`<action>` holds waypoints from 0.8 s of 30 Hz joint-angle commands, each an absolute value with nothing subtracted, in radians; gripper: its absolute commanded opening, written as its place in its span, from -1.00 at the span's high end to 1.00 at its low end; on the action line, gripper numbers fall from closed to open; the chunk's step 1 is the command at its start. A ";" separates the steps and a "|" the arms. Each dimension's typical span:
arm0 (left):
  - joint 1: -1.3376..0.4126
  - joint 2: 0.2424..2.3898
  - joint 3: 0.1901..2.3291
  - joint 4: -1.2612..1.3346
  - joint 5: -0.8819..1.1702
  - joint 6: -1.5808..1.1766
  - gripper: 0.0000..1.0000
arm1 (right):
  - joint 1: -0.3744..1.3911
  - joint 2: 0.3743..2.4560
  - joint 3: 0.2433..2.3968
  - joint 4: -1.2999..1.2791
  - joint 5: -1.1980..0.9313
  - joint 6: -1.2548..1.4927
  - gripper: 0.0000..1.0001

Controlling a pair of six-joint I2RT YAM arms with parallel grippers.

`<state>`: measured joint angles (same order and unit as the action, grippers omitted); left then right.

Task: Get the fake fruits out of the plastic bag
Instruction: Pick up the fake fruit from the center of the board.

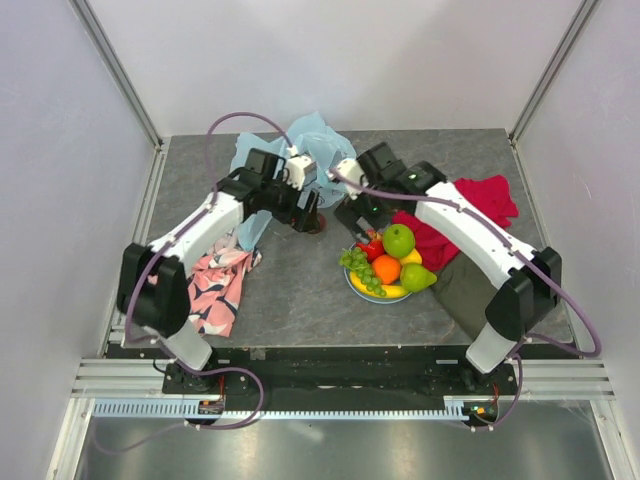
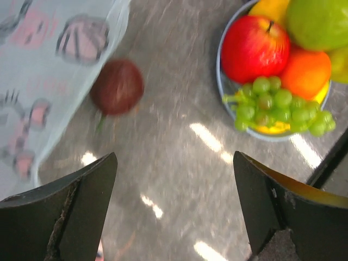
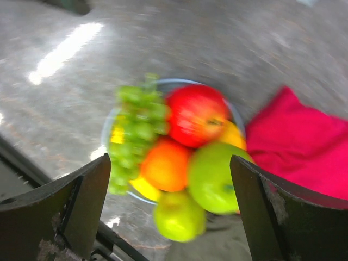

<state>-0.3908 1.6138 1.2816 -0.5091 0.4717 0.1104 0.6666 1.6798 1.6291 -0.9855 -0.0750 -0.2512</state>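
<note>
Fruit made up most of what we saw outside the plastic bag [image 1: 318,135]: a red apple [image 2: 253,48], a green apple [image 2: 318,22], an orange [image 2: 304,73], a grape bunch [image 2: 277,106], a banana [image 1: 392,291], a pear [image 1: 418,277] and another yellow fruit sat heaped together on the light-blue plate [image 2: 222,84], which rested on the table [image 1: 300,290] just beside the red cloth [image 3: 304,147]. The dark plum [image 2: 117,87] lay alone on the table, apart from the plate and just beside the bag's hanging edge, seemingly outside it. The left gripper [image 2: 174,157] hovered above the bare stretch between plum and plate, spread wide with nothing between its fingers; the right gripper [image 3: 169,159] hung over the plate, likewise spread and empty. The bag sat crumpled at the far side, and we could not see into it. We judged the task nearly finished: seven fruits plated, the plum free but not yet on the plate, the bag's inside unchecked. The pink patterned cloth [image 1: 218,285] lay beside the left arm.
</note>
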 commanded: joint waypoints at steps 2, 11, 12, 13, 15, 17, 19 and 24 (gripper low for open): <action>-0.440 1.825 1.486 -0.555 0.358 0.144 -0.88 | 0.505 1.635 1.655 -0.989 -0.032 -0.253 -0.96; -0.491 2.005 1.647 -0.617 0.184 0.175 -0.88 | 0.380 1.594 1.649 -0.960 -0.049 -0.238 -0.96; -0.492 2.017 1.669 -0.626 0.169 0.181 -0.88 | 0.373 1.589 1.632 -0.959 -0.061 -0.233 -0.96; -0.492 2.031 1.678 -0.643 0.167 0.181 -0.87 | 0.365 1.582 1.625 -0.954 -0.066 -0.230 -0.96; -0.497 2.055 1.692 -0.649 0.158 0.178 -0.84 | 0.356 1.574 1.600 -0.950 -0.080 -0.224 -0.96; -0.503 2.071 1.704 -0.658 0.149 0.173 -0.81 | 0.351 1.568 1.588 -0.943 -0.094 -0.216 -0.96; -0.506 2.091 1.723 -0.672 0.134 0.169 -0.77 | 0.345 1.568 1.586 -0.946 -0.103 -0.215 -0.96; -0.509 2.102 1.741 -0.684 0.124 0.167 -0.61 | 0.336 1.577 1.594 -0.946 -0.120 -0.216 -0.96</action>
<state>-0.5018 2.0922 1.6859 -0.6617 0.1555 0.1417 0.3435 1.5974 1.5932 -0.9730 -0.0887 -0.2310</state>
